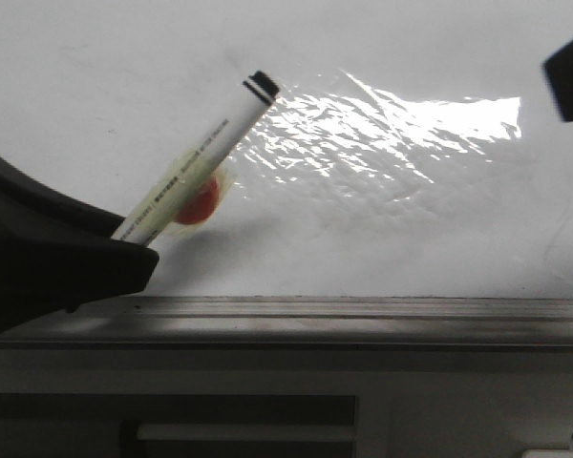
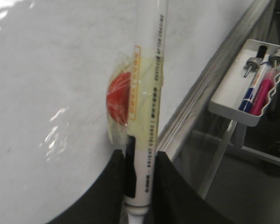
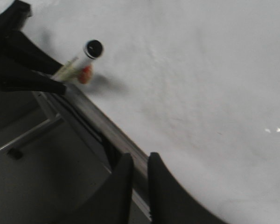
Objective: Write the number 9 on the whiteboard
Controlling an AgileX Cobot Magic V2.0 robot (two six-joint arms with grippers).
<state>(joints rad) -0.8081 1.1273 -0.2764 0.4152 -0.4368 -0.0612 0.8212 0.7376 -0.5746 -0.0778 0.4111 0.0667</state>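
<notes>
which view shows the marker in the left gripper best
The left wrist view: the marker fills the frame, clamped between the left gripper's fingers, its print and red sticker clear. The front view shows it whole, tilted against the whiteboard, but smaller. The right wrist view shows it small, mostly its black end.

White pen tray (image 2: 233, 105) over dark floor (image 2: 252, 186).

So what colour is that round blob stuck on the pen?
Red-orange, under clear tape on the white pen. The blob shows best in the left wrist view.
</notes>
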